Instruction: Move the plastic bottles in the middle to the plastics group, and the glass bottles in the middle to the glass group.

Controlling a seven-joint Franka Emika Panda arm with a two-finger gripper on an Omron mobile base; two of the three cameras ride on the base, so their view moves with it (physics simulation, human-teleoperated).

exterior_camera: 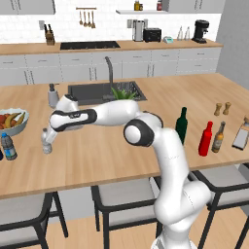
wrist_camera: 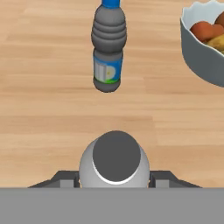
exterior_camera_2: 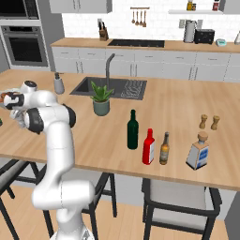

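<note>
Gripper (wrist_camera: 114, 177) — you had it pointed down over the wooden counter (exterior_camera: 107, 155), its two dark fingers (wrist_camera: 64, 178) open on either side of a small clear water bottle's cap, not gripping it. In the hand view you looked straight down on the bottle's round top, which sat directly between the tips. In the left base view the same bottle (exterior_camera: 46, 142) stood upright with its base at the counter surface.

Ahead of the hand, apart from the bottle between the fingers, you had a dark grey bottle with a blue label (wrist_camera: 107, 48) and a blue cap, standing on the counter; the left base view placed it (exterior_camera: 8, 147) near the counter's left edge. Ahead and to one side of the hand, near that labelled bottle, sat a fruit bowl (wrist_camera: 202, 57), pale-walled, with red and yellow fruit inside.

Well behind the hand, far along the counter past the arm's elbow, you had a tall dark green wine bottle (exterior_camera_2: 133, 130), a red bottle with a white label (exterior_camera_2: 148, 146) just beside it, then a slim brown bottle (exterior_camera_2: 164, 148) and a flat pale bottle (exterior_camera_2: 198, 151), all upright.
</note>
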